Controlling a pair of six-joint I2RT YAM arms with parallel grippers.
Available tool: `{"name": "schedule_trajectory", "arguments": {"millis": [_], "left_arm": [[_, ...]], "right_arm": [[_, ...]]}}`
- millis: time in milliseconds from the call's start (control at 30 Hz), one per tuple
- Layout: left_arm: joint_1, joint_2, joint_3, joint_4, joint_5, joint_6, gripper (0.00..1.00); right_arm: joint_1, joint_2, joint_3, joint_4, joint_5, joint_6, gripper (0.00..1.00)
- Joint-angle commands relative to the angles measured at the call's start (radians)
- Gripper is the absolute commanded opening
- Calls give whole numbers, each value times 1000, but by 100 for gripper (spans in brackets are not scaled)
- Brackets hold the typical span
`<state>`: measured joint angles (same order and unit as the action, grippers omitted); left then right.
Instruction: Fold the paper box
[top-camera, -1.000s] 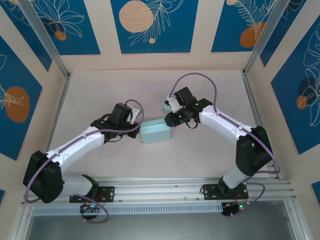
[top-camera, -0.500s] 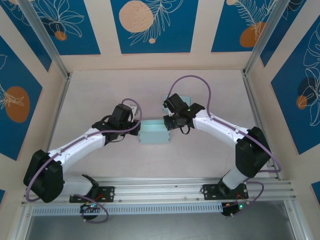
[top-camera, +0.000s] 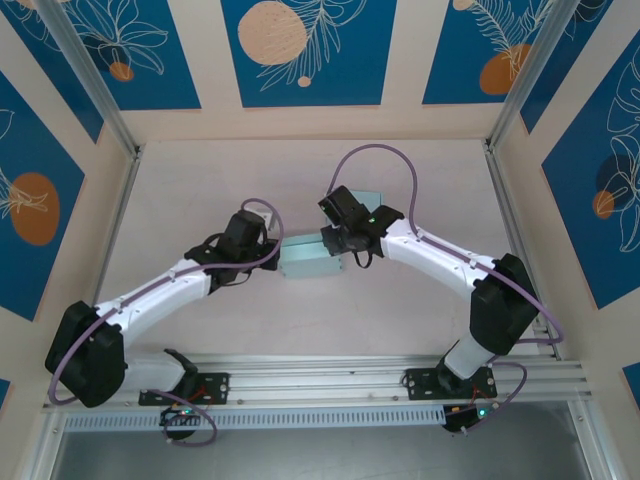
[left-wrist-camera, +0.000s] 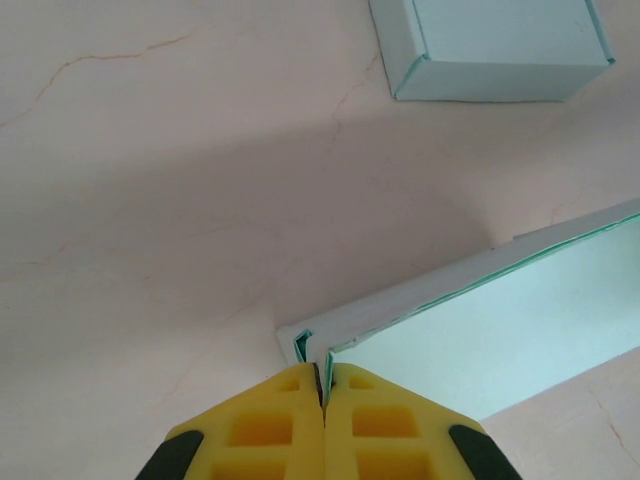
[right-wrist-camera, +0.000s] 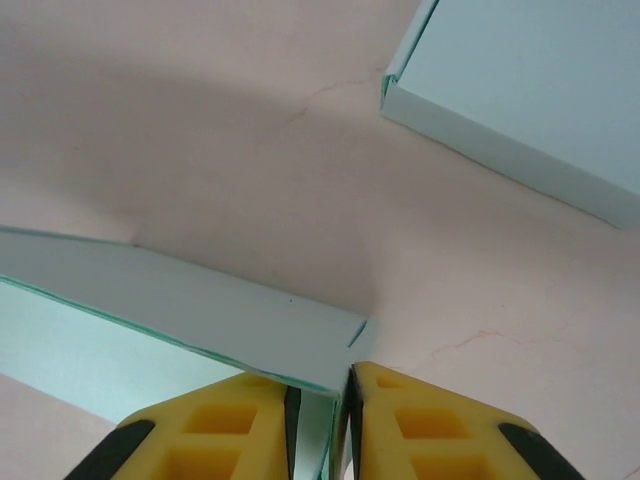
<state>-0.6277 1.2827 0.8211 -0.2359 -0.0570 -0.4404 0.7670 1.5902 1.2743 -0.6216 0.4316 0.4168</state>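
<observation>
On table (top-camera: 200, 180): box (top-camera: 308, 260) at centre, between the 2 arms. left gripper (left-wrist-camera: 323, 385) at the box's left end, right gripper (right-wrist-camera: 320, 395) at its right end, a box wall between each pair of fingers. 2nd box (left-wrist-camera: 495, 50) lies farther back, just behind right gripper, apart from the 1st.

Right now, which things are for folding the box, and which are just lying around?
For the job:
- paper box, half folded
- left gripper, pinching one end wall
- right gripper, part open around the other end wall

Just lying about:
- other box, closed up, sitting apart on the table
</observation>
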Motion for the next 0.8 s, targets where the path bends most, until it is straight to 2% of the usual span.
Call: {"name": "schedule_trajectory", "arguments": {"millis": [0, 300, 767], "left_arm": [[-35, -39, -16, 86, 5, -18, 0], [-35, -36, -1, 52, -31, 7, 0], [-35, -16, 13, 22, -40, 28, 0]], "right_arm": [[30, 9, 27, 20, -19, 51, 23], [13, -14, -5, 21, 10, 57, 29], [-29, -53, -44, 20, 26, 48, 30]]}}
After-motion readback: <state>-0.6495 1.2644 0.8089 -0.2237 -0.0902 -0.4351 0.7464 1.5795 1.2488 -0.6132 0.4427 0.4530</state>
